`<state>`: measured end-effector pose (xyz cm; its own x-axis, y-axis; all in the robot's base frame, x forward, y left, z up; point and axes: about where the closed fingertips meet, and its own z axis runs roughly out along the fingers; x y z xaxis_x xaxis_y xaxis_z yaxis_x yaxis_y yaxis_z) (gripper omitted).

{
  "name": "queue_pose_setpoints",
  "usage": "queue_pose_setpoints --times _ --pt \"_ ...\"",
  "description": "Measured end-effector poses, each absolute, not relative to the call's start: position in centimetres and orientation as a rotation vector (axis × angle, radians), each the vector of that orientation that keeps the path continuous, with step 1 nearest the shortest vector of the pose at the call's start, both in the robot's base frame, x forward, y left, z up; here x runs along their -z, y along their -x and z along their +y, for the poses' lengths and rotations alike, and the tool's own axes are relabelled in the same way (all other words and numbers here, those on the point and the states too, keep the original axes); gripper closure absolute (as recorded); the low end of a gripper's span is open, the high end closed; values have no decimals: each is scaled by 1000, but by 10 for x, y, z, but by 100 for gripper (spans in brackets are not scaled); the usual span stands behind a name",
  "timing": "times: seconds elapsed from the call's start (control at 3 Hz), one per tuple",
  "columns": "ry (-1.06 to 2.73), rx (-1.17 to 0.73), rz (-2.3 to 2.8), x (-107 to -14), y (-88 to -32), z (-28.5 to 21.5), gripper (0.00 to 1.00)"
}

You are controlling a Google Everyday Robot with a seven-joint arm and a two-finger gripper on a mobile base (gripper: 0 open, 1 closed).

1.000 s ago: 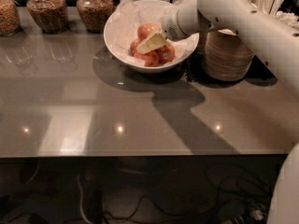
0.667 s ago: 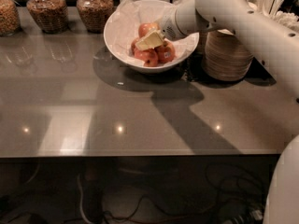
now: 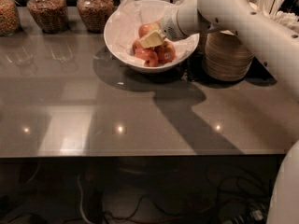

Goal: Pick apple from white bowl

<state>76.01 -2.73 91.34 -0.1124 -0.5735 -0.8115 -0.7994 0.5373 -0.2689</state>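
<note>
Jars: three glass jars [image 3: 45, 9] with brown fillings stand in a row at the far left edge of the bench [image 3: 140, 111], well apart from the bowl's contents.
Bench: dark, glossy grey, with small light spots reflected in it.
White bowl: the white bowl [image 3: 135, 67] sits at the back middle of the bench, just right of the jars.
Lining: crumpled white paper [image 3: 125, 24] covers its inside.
Apples: several red apples [image 3: 148, 56] lie together in the bowl on the paper.
Gripper: the gripper [image 3: 152, 39] is inside the bowl, right on top of the apples; it is shut, but I cannot tell whether it holds one.
Arm: the white arm [image 3: 243, 22] reaches in from the right.
Tan bowls: a stack of tan bowls [image 3: 226, 56] stands just right of the white bowl, partly behind the arm.
Far right: white stick-like utensils [image 3: 273, 6] stand at the back.
</note>
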Motion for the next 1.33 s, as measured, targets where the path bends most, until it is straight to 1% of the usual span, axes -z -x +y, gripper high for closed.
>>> queue_pose_setpoints --times 0.33,0.67,1.0,1.33 --pt "1140 -292 1761 -925 -753 -30 100" --pt "1175 -295 1694 -948 -739 -31 100" --pt "1257 -286 1639 -971 -713 -39 100" --pt "1321 -274 1651 -985 -672 -55 100"
